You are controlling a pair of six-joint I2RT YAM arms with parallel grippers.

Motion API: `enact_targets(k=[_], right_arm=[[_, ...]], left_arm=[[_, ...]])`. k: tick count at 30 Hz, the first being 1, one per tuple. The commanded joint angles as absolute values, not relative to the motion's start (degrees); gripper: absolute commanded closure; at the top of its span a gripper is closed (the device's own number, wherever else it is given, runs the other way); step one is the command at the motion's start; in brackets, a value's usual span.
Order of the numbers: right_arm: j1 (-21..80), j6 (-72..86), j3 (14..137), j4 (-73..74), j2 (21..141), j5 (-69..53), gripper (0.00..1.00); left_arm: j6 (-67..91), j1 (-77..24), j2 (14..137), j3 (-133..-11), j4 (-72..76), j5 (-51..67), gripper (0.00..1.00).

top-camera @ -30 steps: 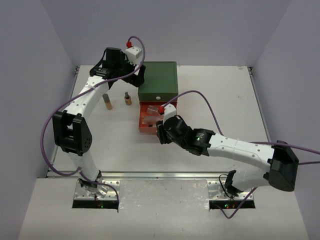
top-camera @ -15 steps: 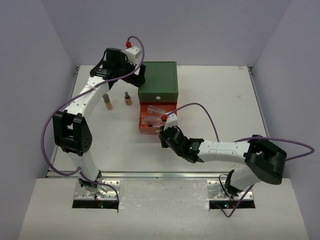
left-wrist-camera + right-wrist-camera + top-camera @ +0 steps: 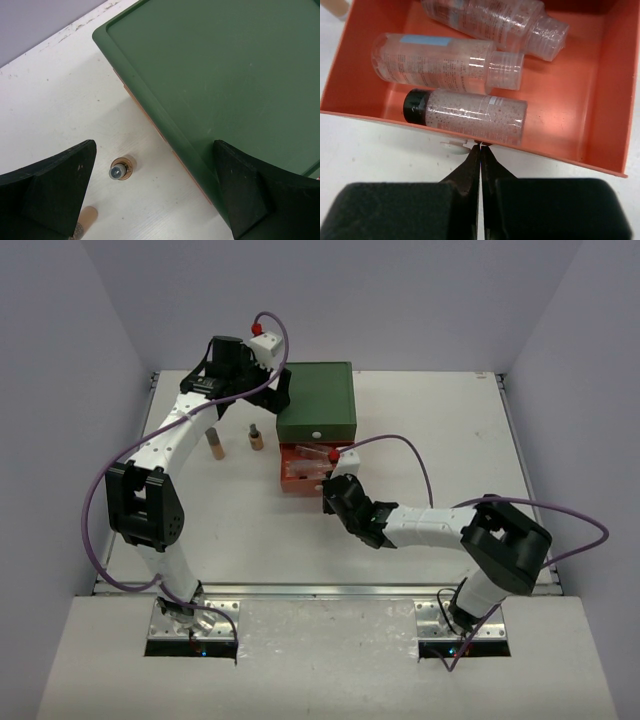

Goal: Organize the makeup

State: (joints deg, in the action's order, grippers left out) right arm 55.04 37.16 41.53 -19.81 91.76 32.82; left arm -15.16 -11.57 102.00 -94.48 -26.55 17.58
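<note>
The orange drawer [image 3: 600, 100] is pulled out of the green-topped box [image 3: 316, 400]. Three small clear bottles lie in it: one at the back [image 3: 490, 17], one in the middle [image 3: 440, 62], and a black-capped one [image 3: 470, 116] against the front wall. My right gripper [image 3: 481, 146] is shut, with its tips against the drawer's front wall just right of the white knob [image 3: 454, 146]. My left gripper [image 3: 155, 195] is open and empty above the table at the box's left edge. Two peach tubes [image 3: 215, 445] [image 3: 256, 438] stand left of the box. Both tubes also show in the left wrist view [image 3: 121, 170]. Palette and compacts are out of view.
The green lid [image 3: 225, 75] fills the right of the left wrist view. The box stands at the back middle of the white table [image 3: 450, 440]. Walls close in the back and both sides.
</note>
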Motion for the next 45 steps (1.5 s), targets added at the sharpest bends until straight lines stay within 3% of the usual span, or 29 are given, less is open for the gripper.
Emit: enact_targets(k=[1,16,29,35,37,41,45], right_arm=[[52.32,36.75,45.91,-26.76,92.18,36.49,1.00],[45.35,36.04,57.06,-28.30,102.39,35.27,1.00],[44.86,35.81,58.66,-28.30,104.36,38.53,1.00],[44.82,34.04,55.11,-28.34,101.00,33.17,0.99],[44.96,33.42,52.50,-28.15,99.58,27.31,0.93],[45.36,36.97,48.35,-27.07,96.56,23.17,0.62],[45.79,38.67,46.15,-26.83,96.19,22.44,0.53]], left_arm=[[-16.80,-11.95,101.25,-93.60,-27.79,16.63,0.00],[-17.44,-12.10,102.45,-94.31,-28.12,19.88,0.00],[-16.47,-12.13,102.60,-94.04,-27.07,21.30,0.00],[-15.98,-12.22,102.59,-93.97,-27.07,21.05,0.00],[-15.78,-12.22,102.59,-94.04,-27.07,20.98,0.00],[-15.91,-12.22,102.65,-93.96,-27.24,21.28,0.00],[-15.91,-12.22,102.72,-94.04,-27.33,21.36,0.00]])
